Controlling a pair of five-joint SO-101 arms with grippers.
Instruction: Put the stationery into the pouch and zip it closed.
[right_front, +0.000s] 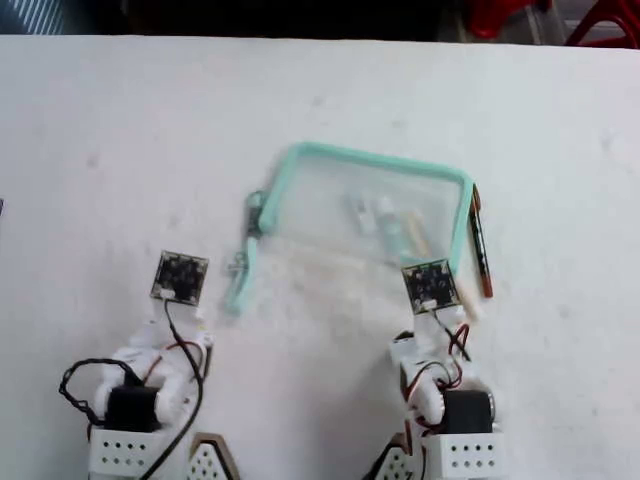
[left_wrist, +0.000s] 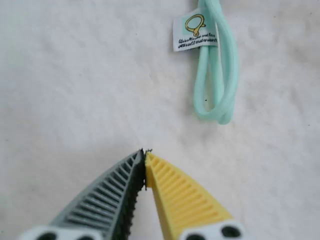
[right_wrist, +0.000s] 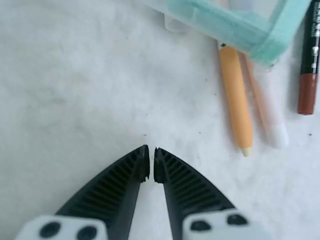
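A clear pouch (right_front: 370, 215) with mint-green trim lies flat mid-table, with a few small items inside. Its mint loop strap (left_wrist: 215, 75) with a white tag lies just ahead of my left gripper (left_wrist: 145, 157), which is shut and holds nothing. My right gripper (right_wrist: 149, 162) is shut too, empty, near the pouch's corner (right_wrist: 260, 35). An orange pen (right_wrist: 235, 95) and a pale pen (right_wrist: 267, 115) poke out from under that corner. A brown-capped marker (right_wrist: 310, 60) lies beside the pouch's right edge, also seen in the high view as the marker (right_front: 481, 245).
The white table (right_front: 120, 130) spreads wide around the pouch. Both arm bases (right_front: 130, 410) sit at the near edge. Red chair legs (right_front: 590, 20) stand beyond the far edge.
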